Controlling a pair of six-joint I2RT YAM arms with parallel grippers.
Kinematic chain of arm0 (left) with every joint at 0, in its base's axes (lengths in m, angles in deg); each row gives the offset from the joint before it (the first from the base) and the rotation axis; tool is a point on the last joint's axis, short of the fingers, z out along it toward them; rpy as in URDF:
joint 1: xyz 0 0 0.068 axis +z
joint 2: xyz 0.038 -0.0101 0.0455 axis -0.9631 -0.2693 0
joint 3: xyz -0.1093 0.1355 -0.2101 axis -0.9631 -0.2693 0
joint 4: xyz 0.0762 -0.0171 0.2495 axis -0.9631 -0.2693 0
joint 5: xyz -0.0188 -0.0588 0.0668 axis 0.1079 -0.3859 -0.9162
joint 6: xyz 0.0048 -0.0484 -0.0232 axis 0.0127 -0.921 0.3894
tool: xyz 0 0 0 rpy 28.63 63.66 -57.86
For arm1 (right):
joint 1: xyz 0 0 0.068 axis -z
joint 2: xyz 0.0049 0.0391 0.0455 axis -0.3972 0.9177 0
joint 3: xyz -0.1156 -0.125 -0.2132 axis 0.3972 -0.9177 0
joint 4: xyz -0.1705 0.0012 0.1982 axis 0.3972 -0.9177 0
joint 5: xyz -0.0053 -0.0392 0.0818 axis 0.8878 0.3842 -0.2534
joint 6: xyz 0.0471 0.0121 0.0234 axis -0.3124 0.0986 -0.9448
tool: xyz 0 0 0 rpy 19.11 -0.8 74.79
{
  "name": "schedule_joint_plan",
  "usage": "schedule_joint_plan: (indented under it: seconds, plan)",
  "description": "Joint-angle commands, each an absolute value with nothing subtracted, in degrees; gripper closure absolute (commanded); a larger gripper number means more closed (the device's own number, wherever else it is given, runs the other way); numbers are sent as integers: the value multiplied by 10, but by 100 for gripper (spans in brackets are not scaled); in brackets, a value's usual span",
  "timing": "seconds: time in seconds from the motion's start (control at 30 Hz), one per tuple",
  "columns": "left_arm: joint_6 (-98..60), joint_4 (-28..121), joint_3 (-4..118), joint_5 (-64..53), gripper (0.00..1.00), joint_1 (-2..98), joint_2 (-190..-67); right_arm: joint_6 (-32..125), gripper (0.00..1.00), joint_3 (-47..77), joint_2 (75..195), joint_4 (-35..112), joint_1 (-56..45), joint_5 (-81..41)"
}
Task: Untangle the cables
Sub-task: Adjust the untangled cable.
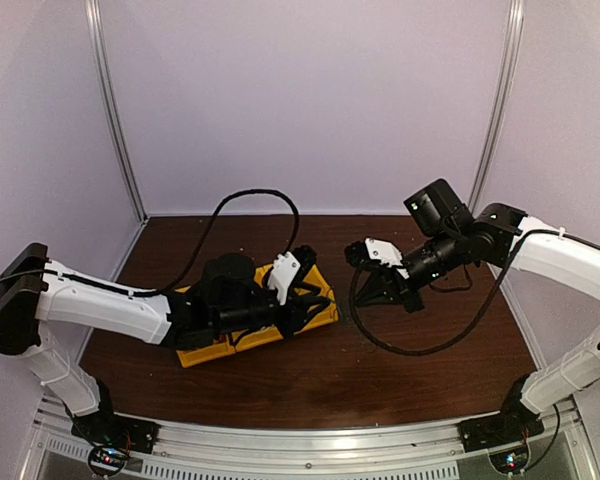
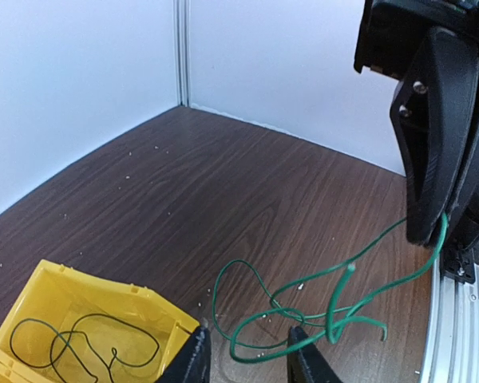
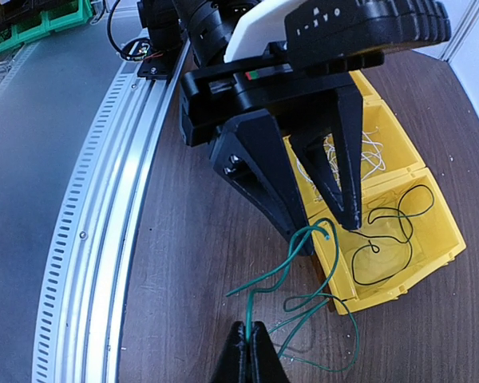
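Pale walls (image 1: 310, 100) close in a dark wooden table (image 1: 410, 390), and we see the left arm (image 1: 100, 300) and right arm (image 1: 560, 255) reaching in from either side. A yellow bin (image 2: 104, 289) sits under the left arm. One compartment holds a dark cable (image 2: 68, 339) in loose loops, the next a bundle of white cables (image 3: 371, 155). The left gripper (image 3: 329, 235) hangs at the bin's edge, fingers apart, gripping nothing. The right gripper (image 3: 248, 327) has its fingers pressed together on a green cable (image 2: 333, 319), which hangs tangled above the table just beside the bin, one end rising near the left fingers. White lettering (image 3: 323, 28) on the left gripper's housing is upside down; we cannot read it.
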State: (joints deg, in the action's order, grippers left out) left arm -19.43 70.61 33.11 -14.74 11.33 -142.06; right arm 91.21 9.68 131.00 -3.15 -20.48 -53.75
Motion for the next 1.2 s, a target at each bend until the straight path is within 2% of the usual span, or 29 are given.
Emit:
schedule_joint_plan:
  seconds: [0.0, 0.13, 0.27, 0.33, 0.5, 0.77, 0.87, 1.07, 1.17]
  plan:
    - [-161, 757, 355, -116, 68, 118, -1437, 905, 100, 117, 1302, -34, -201, -550]
    - [-149, 758, 363, -105, 74, 120, -1449, 903, 100, 118, 1303, -33, -199, -555]
    - [-141, 755, 373, -97, 95, 122, -1456, 898, 100, 120, 1303, -31, -192, -560]
    - [-140, 761, 368, -97, 100, 122, -1451, 894, 100, 119, 1301, -27, -180, -569]
    - [-153, 754, 334, -123, 100, 122, -1424, 862, 100, 109, 1290, 15, -96, -577]
    - [-184, 629, 253, -228, 100, 129, -1281, 776, 100, 58, 1313, 172, 183, -596]
    - [-195, 564, 234, -274, 100, 139, -1206, 752, 100, 56, 1346, 200, 251, -605]
    - [-190, 436, 244, -340, 100, 189, -1076, 704, 100, 28, 1381, 273, 281, -532]
    - [-176, 397, 271, -349, 100, 223, -1047, 703, 100, 19, 1387, 283, 277, -544]
